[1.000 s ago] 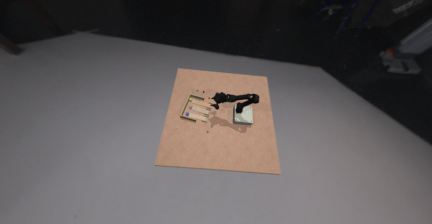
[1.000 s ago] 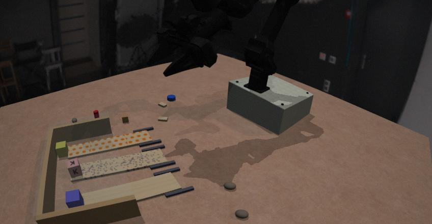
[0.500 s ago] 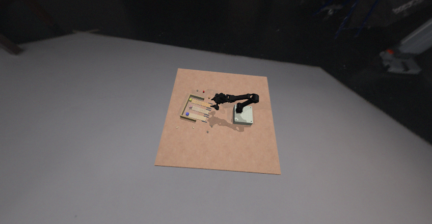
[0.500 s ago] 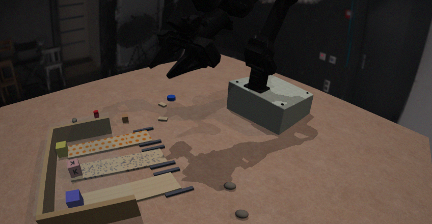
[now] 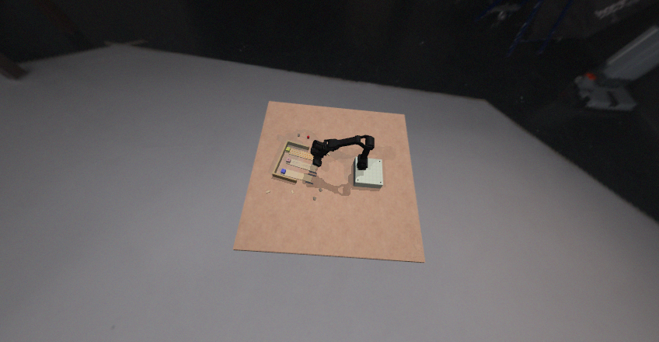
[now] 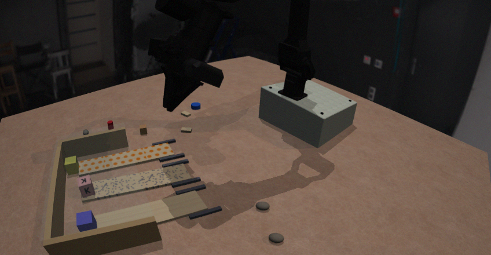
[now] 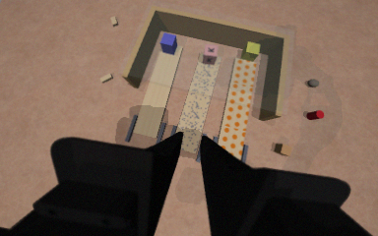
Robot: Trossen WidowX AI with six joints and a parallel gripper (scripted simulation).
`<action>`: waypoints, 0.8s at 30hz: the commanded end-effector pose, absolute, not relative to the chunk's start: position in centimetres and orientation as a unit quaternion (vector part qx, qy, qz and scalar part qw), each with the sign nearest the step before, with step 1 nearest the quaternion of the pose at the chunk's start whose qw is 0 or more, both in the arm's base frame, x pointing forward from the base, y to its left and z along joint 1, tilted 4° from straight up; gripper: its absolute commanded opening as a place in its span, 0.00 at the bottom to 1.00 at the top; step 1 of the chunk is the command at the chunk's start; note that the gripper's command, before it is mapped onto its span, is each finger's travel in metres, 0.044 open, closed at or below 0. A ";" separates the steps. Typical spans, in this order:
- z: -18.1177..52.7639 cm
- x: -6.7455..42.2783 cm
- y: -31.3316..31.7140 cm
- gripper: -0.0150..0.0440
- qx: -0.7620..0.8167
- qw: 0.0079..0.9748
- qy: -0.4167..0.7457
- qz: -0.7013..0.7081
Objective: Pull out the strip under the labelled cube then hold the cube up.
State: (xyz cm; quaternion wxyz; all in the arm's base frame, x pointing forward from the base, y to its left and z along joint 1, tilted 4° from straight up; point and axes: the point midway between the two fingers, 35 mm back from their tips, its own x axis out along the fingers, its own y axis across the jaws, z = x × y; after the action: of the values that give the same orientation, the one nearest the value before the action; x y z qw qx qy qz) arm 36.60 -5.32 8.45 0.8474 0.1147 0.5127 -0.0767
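Observation:
The pink cube [image 5: 287, 159] [image 6: 85, 186] [image 7: 210, 54], marked K, rests on the far end of the middle, speckled strip [image 6: 131, 181] [image 7: 196, 103]. An orange-dotted strip [image 6: 127, 156] [image 7: 238, 103] with a yellow-green cube [image 6: 71, 164] [image 7: 253, 50] at its far end lies on one side. A plain strip [image 6: 138, 211] [image 7: 158, 93] with a blue cube [image 6: 85, 220] [image 7: 168, 43] lies on the other. My gripper [image 6: 168, 109] [image 7: 192, 138] hangs above the table, pointing down. Its fingertips are close together with a narrow empty gap, seen over the speckled strip's near end in the wrist view.
A three-sided wooden wall [image 6: 54, 190] [image 7: 216, 29] surrounds the cubes, open towards the robot base [image 6: 289, 123]. Dark rails [image 6: 205, 212] [image 7: 131, 129] flank the strips' near ends. Stones [image 6: 262, 205], a red cylinder [image 6: 110, 124], a small brown cube [image 6: 143, 130] and a blue disc [image 6: 195, 106] lie outside.

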 end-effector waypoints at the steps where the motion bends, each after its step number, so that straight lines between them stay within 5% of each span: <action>1: 6.0 37.9 -5.0 0.25 0.132 0.793 0.589 -0.089; 8: 1.9 38.8 -4.3 0.25 0.149 0.695 0.694 -0.112; 24: 0.3 38.8 -4.3 0.25 0.149 0.693 0.697 -0.113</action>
State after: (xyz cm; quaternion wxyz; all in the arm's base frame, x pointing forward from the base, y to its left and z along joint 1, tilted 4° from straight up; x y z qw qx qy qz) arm 38.91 -4.25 0.99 0.6948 0.1492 0.6948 -0.1101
